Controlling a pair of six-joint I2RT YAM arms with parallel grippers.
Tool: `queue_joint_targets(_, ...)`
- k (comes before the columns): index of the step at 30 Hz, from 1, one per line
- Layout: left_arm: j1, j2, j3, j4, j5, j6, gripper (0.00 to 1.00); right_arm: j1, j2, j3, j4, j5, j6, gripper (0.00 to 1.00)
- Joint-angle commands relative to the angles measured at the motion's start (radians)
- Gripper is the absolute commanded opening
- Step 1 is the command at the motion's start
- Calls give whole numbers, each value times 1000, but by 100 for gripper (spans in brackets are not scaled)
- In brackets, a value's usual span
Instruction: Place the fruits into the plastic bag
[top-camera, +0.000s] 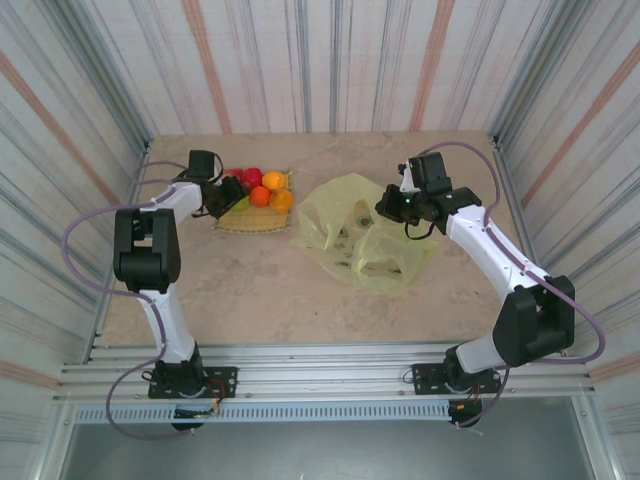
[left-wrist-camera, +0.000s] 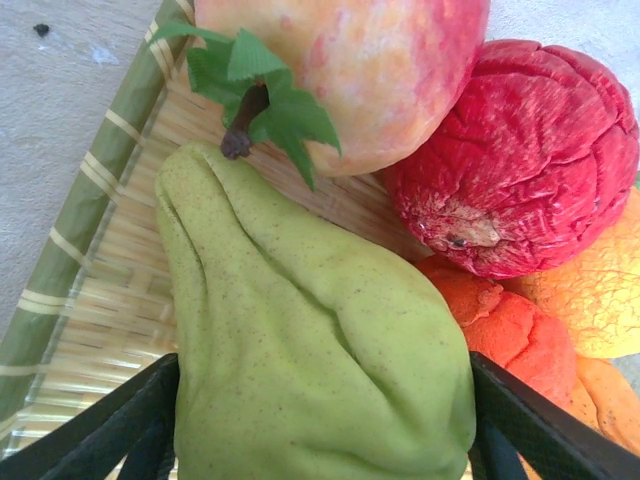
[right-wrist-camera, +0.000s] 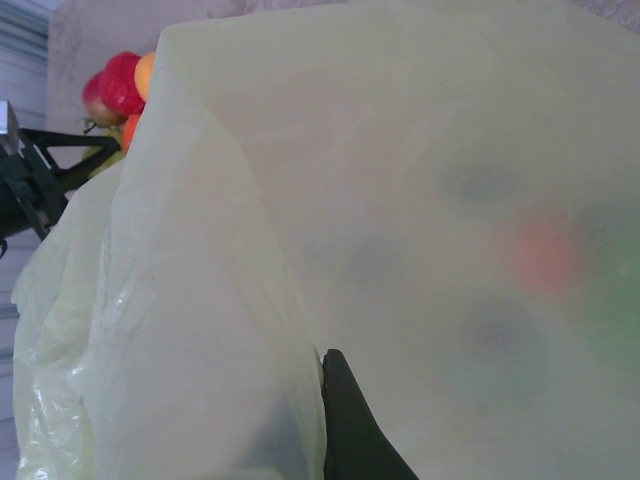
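Observation:
The fruits lie piled on a square woven mat (top-camera: 250, 222) at the back left: a red one (top-camera: 252, 177), orange ones (top-camera: 273, 181) and a green fruit (top-camera: 240, 204). My left gripper (top-camera: 230, 196) is down on the mat. In the left wrist view its black fingers (left-wrist-camera: 140, 420) press both sides of the green fruit (left-wrist-camera: 310, 340), which rests on the mat (left-wrist-camera: 90, 300). A red-yellow apple (left-wrist-camera: 370, 70), a wrinkled red fruit (left-wrist-camera: 520, 170) and an orange fruit (left-wrist-camera: 510, 335) lie just beyond. The plastic bag (top-camera: 355, 235) sits mid-table. My right gripper (top-camera: 388, 208) pinches its upper right edge; bag film (right-wrist-camera: 400, 200) covers one finger.
Striped walls close in the table on three sides. Bare tabletop (top-camera: 250, 300) lies between the mat, the bag and the arm bases. Faint coloured spots show through the bag film in the right wrist view.

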Motion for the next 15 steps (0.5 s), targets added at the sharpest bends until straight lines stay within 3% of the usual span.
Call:
queue_joint_targets(1,1,-11,-31,16,-23,0,68,0,-13,-7,-3,-3,22,0)
queue_joint_targets(9,13,-159,-136,46,-24,-4,61,-1,-22,-6,8,-7,39,0)
queue_joint_targets(15,1,-382,-294,54,32,-5,61,-3,-37,-21,38,-12,79,0)
